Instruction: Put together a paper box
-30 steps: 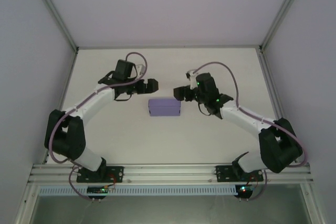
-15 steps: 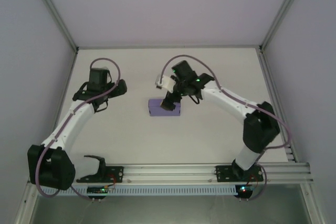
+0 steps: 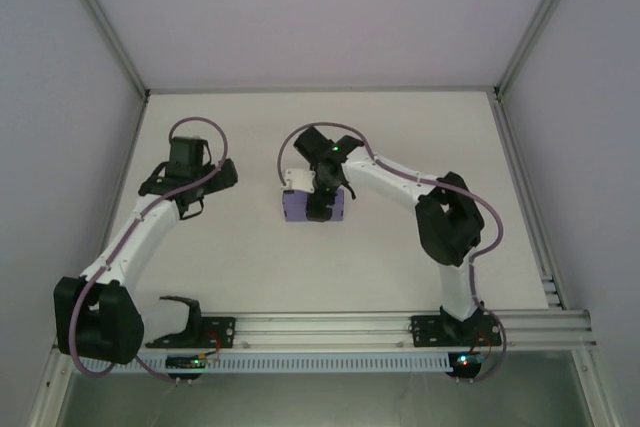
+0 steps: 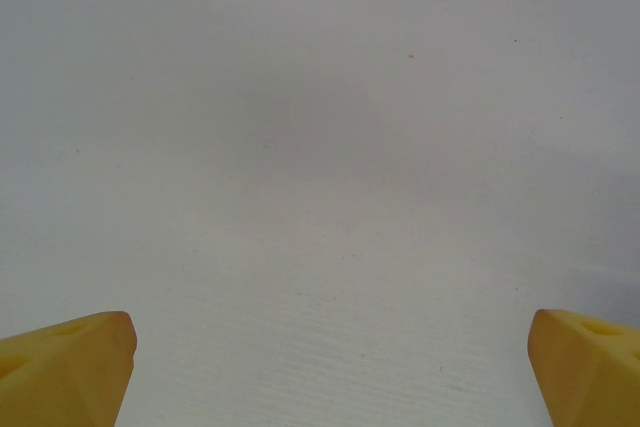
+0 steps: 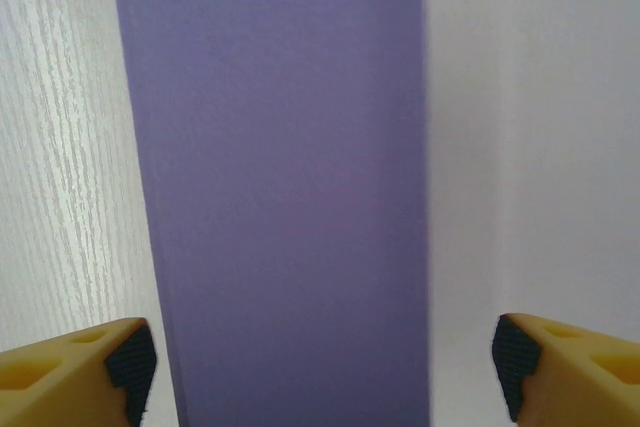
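The paper box (image 3: 298, 209) is a small flat lavender-purple rectangle lying closed on the white table near its middle. My right gripper (image 3: 318, 203) hangs directly over the box, pointing down. In the right wrist view the box (image 5: 285, 197) runs lengthwise between the two yellow fingertips (image 5: 75, 367), which stand wide apart on either side of it without touching; the gripper (image 5: 325, 372) is open. My left gripper (image 3: 226, 173) is off to the left of the box, over bare table, and it is open (image 4: 325, 377) with nothing between its fingers.
The white table (image 3: 250, 267) is framed by aluminium rails (image 3: 320, 325) at the near edge and grey walls on three sides. The right arm's purple cable (image 3: 290, 147) loops above the box.
The right arm has swung left and down until its gripper sits over the box. The left arm pulled away to the left within the last second.
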